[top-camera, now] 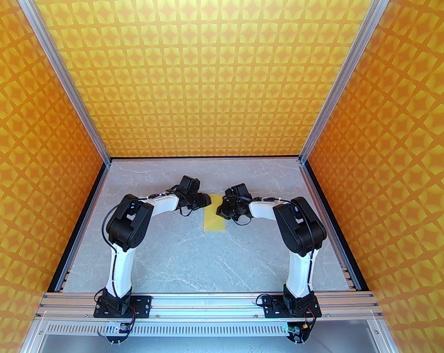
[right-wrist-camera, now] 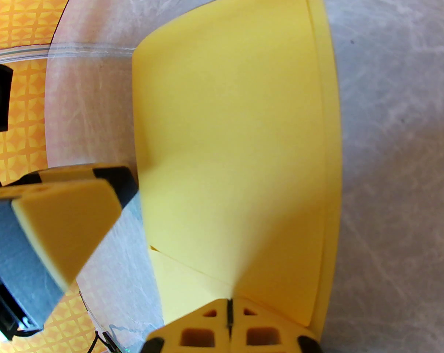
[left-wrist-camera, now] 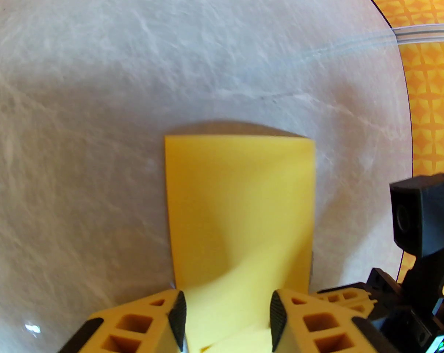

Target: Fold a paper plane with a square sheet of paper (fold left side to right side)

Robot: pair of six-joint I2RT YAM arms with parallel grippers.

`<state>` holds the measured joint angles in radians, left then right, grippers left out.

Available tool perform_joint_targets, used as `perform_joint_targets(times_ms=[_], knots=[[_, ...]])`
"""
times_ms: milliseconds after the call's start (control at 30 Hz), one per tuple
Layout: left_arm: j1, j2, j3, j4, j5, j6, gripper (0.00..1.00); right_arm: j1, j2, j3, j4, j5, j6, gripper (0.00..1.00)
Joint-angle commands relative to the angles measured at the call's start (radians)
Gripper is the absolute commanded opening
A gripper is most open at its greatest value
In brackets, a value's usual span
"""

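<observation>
The square sheet of paper (top-camera: 215, 214) lies on the grey table, doubled over into a narrow yellow strip between the two arms. Seen from the right wrist, the paper (right-wrist-camera: 236, 142) has its top layer a little short of the lower layer's right edge. My right gripper (right-wrist-camera: 229, 313) is shut on the near edge of that top layer, which bends up to the fingertips. My left gripper (left-wrist-camera: 227, 318) is open, its black pads either side of the paper (left-wrist-camera: 240, 204) at one end. From above, the left gripper (top-camera: 204, 200) and right gripper (top-camera: 222, 211) flank the strip.
The marble-look table (top-camera: 192, 256) has free room in front of the paper. Orange star-patterned walls (top-camera: 222, 68) enclose the back and both sides. In the left wrist view the right arm's black camera housing (left-wrist-camera: 420, 215) stands close by on the right.
</observation>
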<state>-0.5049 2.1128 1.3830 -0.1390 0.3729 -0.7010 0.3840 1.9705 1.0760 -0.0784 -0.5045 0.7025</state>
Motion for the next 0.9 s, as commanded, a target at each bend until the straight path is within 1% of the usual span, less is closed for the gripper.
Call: perform_joint_targets(times_ms=[0, 167, 333, 600, 867], knots=[[0.001, -0.036, 0.012, -0.044, -0.02, 0.026, 0.45, -0.002, -0.02, -0.03, -0.054, 0.035, 0.005, 0.0], [0.011, -0.021, 0.03, -0.055, -0.022, 0.03, 0.45, 0.0, -0.135, -0.06, -0.052, 0.032, 0.013, 0.02], [0.014, 0.011, 0.069, -0.079, -0.024, 0.036, 0.45, 0.009, -0.182, -0.123, -0.051, 0.016, 0.026, 0.03], [0.012, 0.062, 0.124, -0.116, -0.028, 0.04, 0.46, 0.019, -0.132, -0.192, -0.014, 0.031, 0.023, 0.01], [0.011, 0.104, 0.216, -0.174, -0.132, 0.089, 0.46, 0.019, -0.116, -0.198, -0.009, 0.044, 0.017, 0.0]])
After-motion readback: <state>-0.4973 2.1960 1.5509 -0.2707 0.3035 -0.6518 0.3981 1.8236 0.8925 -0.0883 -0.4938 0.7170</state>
